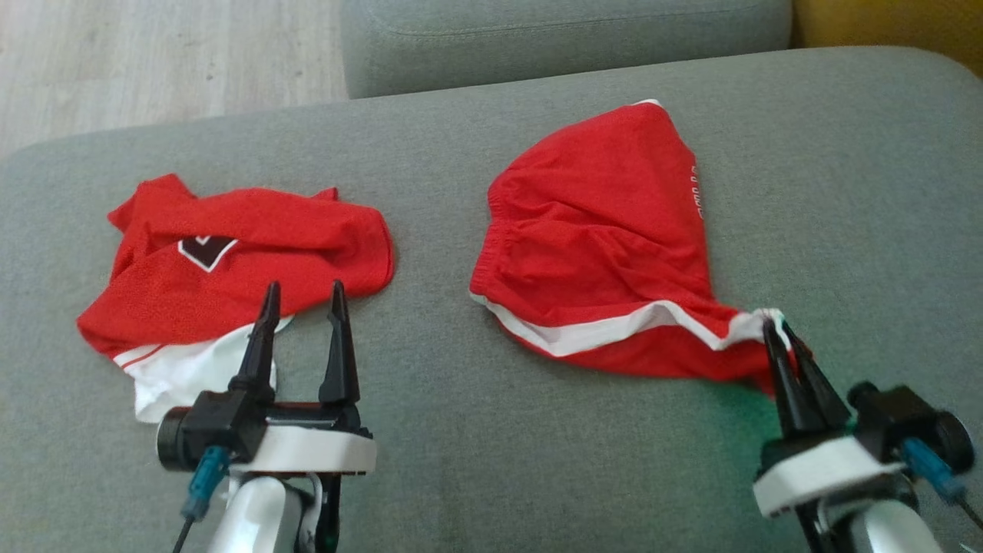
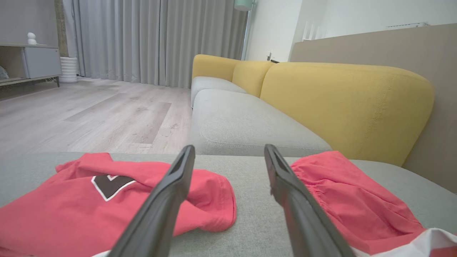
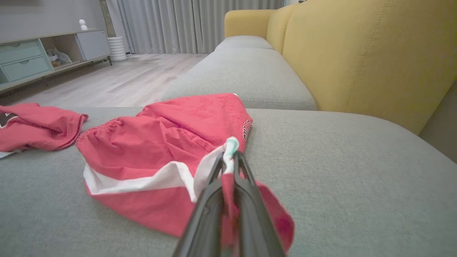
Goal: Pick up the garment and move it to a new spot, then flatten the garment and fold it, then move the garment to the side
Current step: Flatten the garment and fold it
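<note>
On the grey sofa cushion (image 1: 461, 430), over to the right, the red shorts (image 1: 599, 230) lie in a crumpled, roughly triangular heap. The right gripper (image 1: 776, 326) has them by the near corner! Its dark fingers are pinched tight on the hem, with a twist of white trim poking out just above the tips. From the right wrist, red cloth is squeezed between the two fingers and spills out either side. That corner is drawn to a point at the gripper, and the rest of the shorts fans away from it, up and to the left in the head view.

The fabric looks thin and soft, wrinkled all over. A gathered waistband (image 1: 493, 223) runs down the left edge, and a broad white band (image 1: 614, 330) crosses the near side. The lettering (image 1: 697, 192) along the right side is too small to read.

Over on the left, the left gripper (image 1: 304, 288) stands with jaws wide apart, holding nothing. Its tips are at the near edge of a red jersey (image 1: 307, 246); touching or not, I can't tell. The jersey is rumpled, with a dark emblem (image 1: 206, 250) and a white panel (image 1: 184, 372) at the near end. Bare, coarse-woven cushion separates the two garments.
</note>
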### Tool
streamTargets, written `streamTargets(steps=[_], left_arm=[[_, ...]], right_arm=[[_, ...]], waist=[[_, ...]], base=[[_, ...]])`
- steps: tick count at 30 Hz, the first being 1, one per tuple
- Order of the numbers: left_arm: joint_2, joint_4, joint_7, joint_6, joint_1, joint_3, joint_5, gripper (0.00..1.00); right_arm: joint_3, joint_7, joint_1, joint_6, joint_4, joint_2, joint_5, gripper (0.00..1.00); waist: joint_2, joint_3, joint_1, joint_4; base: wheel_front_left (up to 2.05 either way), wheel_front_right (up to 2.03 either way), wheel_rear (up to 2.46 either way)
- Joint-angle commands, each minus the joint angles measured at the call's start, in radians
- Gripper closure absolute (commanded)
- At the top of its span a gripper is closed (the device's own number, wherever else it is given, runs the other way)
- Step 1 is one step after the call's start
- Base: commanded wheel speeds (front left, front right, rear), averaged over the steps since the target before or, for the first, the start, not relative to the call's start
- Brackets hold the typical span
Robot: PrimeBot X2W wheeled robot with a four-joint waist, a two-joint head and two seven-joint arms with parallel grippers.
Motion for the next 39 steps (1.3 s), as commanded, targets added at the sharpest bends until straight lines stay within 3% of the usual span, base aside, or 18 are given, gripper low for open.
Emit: streamTargets(steps=[1, 10, 17, 30, 39], left_arm=[[0.003, -0.035, -0.005, -0.001, -0.019, 0.036, -0.002, 0.00], [0.003, -0.013, -0.005, -0.010, -0.034, 0.026, 0.001, 0.00], [0.003, -0.011, -0.005, -0.011, -0.040, 0.018, 0.001, 0.00], [0.003, -0.007, -0.005, -0.016, -0.053, -0.008, -0.002, 0.00], [0.003, -0.001, -0.005, -0.013, -0.067, -0.044, -0.022, 0.00]], right_arm=[[0.025, 0.003, -0.012, -0.001, -0.047, -0.020, 0.007, 0.00], [-0.024, -0.077, 0.026, -0.001, -0.167, 0.021, 0.070, 0.00], [0.017, -0.109, -0.029, -0.001, -0.176, 0.040, 0.067, 0.00], [0.190, -0.070, -0.174, -0.001, -0.015, 0.042, 0.078, 0.00], [0.339, 0.087, -0.330, -0.001, 0.265, 0.042, 0.035, 0.00]], waist=[[-0.0001, 0.000, 0.0001, -0.005], [-0.0001, -0.010, 0.0001, 0.002], [-0.0001, -0.012, 0.0001, 0.024], [-0.0001, 0.030, 0.0001, 0.127], [-0.0001, 0.054, 0.0001, 0.210]], base=[[0.00, 0.00, 0.00], [0.00, 0.00, 0.00], [0.00, 0.00, 0.00], [0.00, 0.00, 0.00], [0.00, 0.00, 0.00]])
